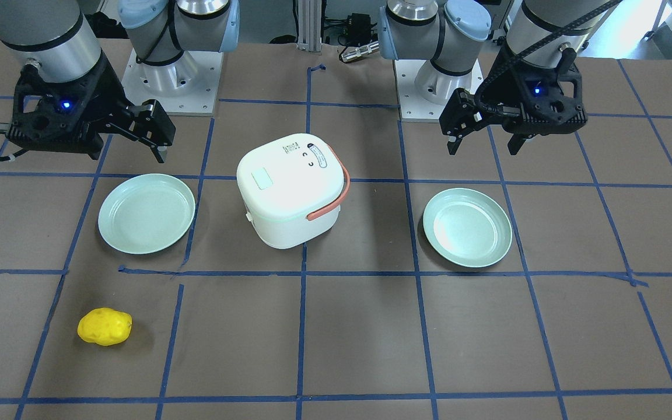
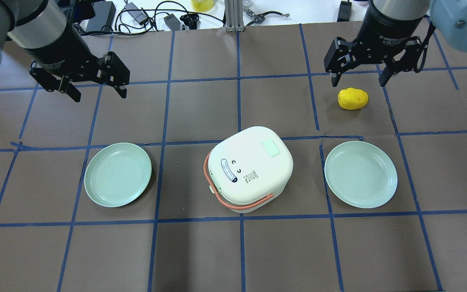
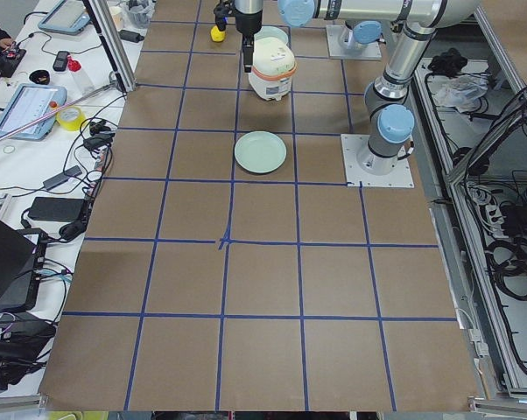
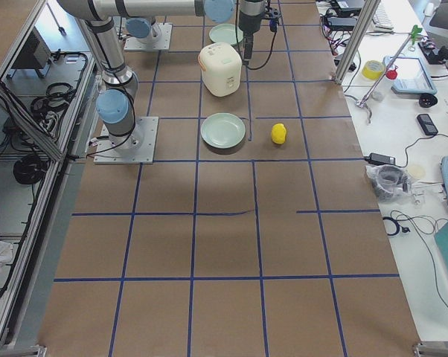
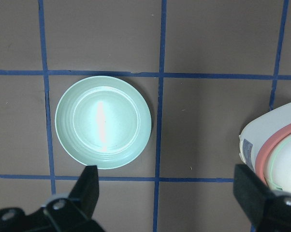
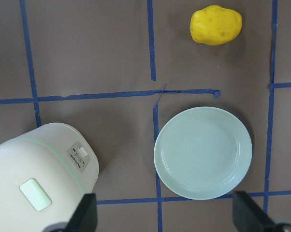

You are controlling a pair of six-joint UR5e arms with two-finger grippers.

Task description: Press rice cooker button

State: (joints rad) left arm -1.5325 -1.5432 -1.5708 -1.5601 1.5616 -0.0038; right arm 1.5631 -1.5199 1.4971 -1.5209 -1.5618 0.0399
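Note:
The white rice cooker (image 2: 253, 178) with an orange handle stands at the table's middle, lid shut. The button (image 2: 270, 147), a pale mint rounded rectangle, sits in the lid's top; it also shows in the front view (image 1: 266, 178) and the right wrist view (image 6: 35, 194). My left gripper (image 2: 99, 91) hangs open and empty, high above the table, left of the cooker. My right gripper (image 2: 358, 79) hangs open and empty, high, right of the cooker, short of the yellow potato (image 2: 353, 98). Neither gripper touches the cooker.
Two mint plates lie on either side of the cooker, one on my left (image 2: 118, 174) and one on my right (image 2: 361, 174). The potato lies beyond the right plate. Cables and gear lie along the table's far edge (image 2: 156, 16).

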